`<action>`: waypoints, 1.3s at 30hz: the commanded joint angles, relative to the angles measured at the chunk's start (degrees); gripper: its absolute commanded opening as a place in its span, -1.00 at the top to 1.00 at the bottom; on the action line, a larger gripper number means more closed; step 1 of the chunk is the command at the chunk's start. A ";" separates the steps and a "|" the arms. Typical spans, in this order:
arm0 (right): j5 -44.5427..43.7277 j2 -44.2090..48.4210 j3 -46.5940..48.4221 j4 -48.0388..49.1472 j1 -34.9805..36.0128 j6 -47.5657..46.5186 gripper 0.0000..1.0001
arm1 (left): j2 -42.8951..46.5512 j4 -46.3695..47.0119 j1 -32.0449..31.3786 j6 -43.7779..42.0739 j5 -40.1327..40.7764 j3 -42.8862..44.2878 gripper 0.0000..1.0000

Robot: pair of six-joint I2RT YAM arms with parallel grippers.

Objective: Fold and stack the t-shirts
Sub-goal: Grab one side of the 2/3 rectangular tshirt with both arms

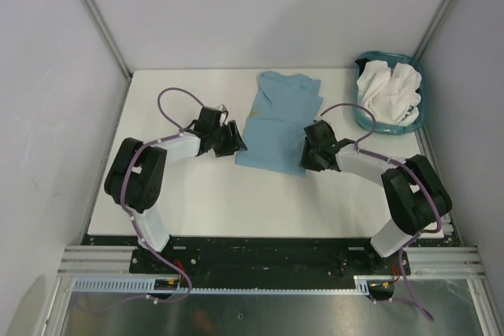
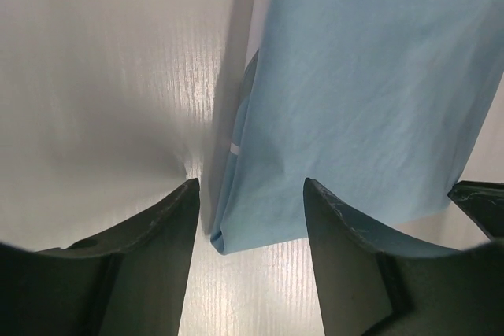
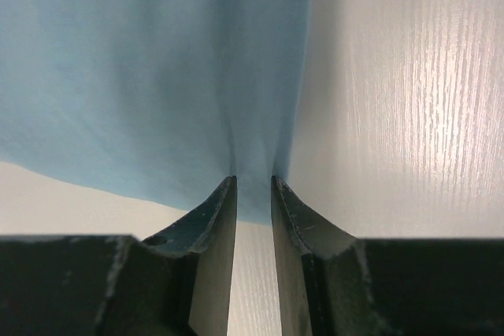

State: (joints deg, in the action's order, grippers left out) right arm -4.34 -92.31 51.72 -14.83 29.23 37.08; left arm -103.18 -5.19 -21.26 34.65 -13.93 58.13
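A light blue t-shirt [image 1: 276, 120] lies flat on a white table [image 1: 197, 202] between the two grippers, its sides apparently folded in to make a long narrow panel running away from them. The right gripper [image 3: 253, 182] is closing on the shirt's near hem at its right corner, and the cloth puckers into the narrow gap between its fingers. The left gripper [image 2: 252, 186] is released, its jaws standing apart on either side of the near left corner, with the cloth just ahead of its tips and not yet pinched. Beyond and to the right of the right gripper, crumpled white t-shirts [image 1: 388, 92] wait in a teal basket [image 1: 358, 112]. The step in hand looks like taking both near corners for a lengthwise fold; next, both grippers likely need to close on their corners, then both arms lift and carry the hem toward the collar. No brand, label or writing can be read; only a small white sliver shows at the shirt's folded left edge.
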 commanded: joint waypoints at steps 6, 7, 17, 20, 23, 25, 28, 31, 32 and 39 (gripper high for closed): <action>-2.40 3.14 -3.03 -0.81 1.00 1.46 0.41 | 4.73 3.71 -0.49 1.22 1.02 -2.97 -0.20; -2.33 3.08 -3.16 -0.77 1.09 1.57 0.41 | 4.82 3.84 -0.52 1.30 1.02 -3.26 -0.20; -0.90 1.54 -4.81 1.92 2.10 2.96 0.38 | 5.82 4.39 -0.63 1.86 1.38 -5.66 -0.19; -0.55 1.00 -5.11 2.65 2.52 3.49 0.38 | 6.36 4.40 -0.74 2.09 1.41 -6.50 -0.18; -0.72 0.53 -5.40 2.87 3.11 3.67 0.41 | 6.95 4.41 -0.87 2.26 1.67 -7.51 -0.17; -0.73 0.20 -5.60 2.85 3.09 3.63 0.53 | 7.07 4.40 -0.93 2.33 1.75 -7.97 -0.15; -1.13 0.31 -5.66 2.09 2.55 3.20 0.89 | 6.86 4.44 -1.08 2.47 1.69 -8.23 -0.10; -1.63 1.38 -5.93 0.76 1.22 2.20 0.99 | 6.56 4.43 -1.38 2.53 1.46 -8.37 -0.03; -1.55 1.89 -6.15 0.50 0.67 1.85 0.99 | 6.62 4.37 -1.49 2.61 1.54 -8.55 -0.01; -0.72 3.51 -6.54 -0.07 -1.01 0.52 1.00 | 7.87 4.25 -2.18 3.55 2.01 -10.55 0.11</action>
State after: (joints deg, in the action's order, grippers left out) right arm -4.16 -90.52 46.00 -12.80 28.97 39.35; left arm -98.15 -1.06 -22.41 37.34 -13.17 49.25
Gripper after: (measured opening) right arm 0.016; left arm 0.456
